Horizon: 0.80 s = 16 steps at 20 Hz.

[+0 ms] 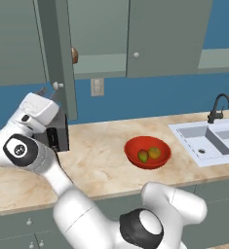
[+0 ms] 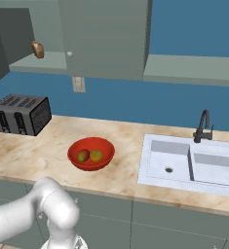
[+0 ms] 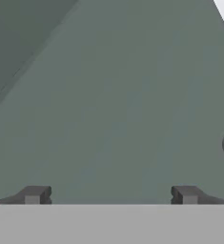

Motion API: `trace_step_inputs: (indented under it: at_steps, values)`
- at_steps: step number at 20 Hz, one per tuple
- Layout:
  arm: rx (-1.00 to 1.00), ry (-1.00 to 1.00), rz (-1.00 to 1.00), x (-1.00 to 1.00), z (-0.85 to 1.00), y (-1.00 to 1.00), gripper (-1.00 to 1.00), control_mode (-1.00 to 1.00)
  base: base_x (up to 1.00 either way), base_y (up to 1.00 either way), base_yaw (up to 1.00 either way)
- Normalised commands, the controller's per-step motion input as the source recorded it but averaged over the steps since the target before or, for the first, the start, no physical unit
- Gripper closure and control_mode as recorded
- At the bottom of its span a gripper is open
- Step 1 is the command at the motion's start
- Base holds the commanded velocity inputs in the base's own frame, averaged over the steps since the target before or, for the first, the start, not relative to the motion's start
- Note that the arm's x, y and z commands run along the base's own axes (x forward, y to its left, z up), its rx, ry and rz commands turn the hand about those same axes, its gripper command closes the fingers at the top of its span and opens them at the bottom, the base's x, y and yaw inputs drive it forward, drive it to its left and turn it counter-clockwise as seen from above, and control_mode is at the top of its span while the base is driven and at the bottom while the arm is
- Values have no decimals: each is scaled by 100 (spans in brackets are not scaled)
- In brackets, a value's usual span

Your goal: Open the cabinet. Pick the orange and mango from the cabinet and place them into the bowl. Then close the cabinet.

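the grey-green upper wall cabinet (image 1: 135,39) hangs over the back edge of the worktop, its left door (image 1: 57,53) swung out edge-on with its small round pale knob (image 1: 56,85) facing left, its right door (image 1: 162,36) shut. a brownish round item (image 1: 74,55) sits on the shelf just inside the opening. the small round orange-yellow orange (image 1: 154,152) and the small oval green-and-red mango (image 1: 143,155) lie side by side, touching, in the round glossy red bowl (image 1: 135,146), which stands near the middle of the beige marbled worktop (image 1: 96,160), between the dark slotted toaster (image 2: 21,115) at the left end and the white double sink (image 2: 194,165) at the right. the two-finger gripper (image 3: 111,195) faces the flat door panel, jaws spread wide, holding nothing, with the knob at the hand view's right edge
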Motion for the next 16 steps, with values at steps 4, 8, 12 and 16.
trace_step_inputs:
  at_steps: [4, 8, 12, 16]
  values:
    - [20, -9, -21, 0, 18, -87, -100, -100, 0, 0, 0]
    - [23, -3, -23, 6, 24, -93, -100, -100, 0, 0, 0]
    - [21, -3, -22, 31, 17, -86, -100, -100, 0, 0, 0]
    - [10, 0, -7, 71, 0, -62, -100, -100, 0, 0, 0]
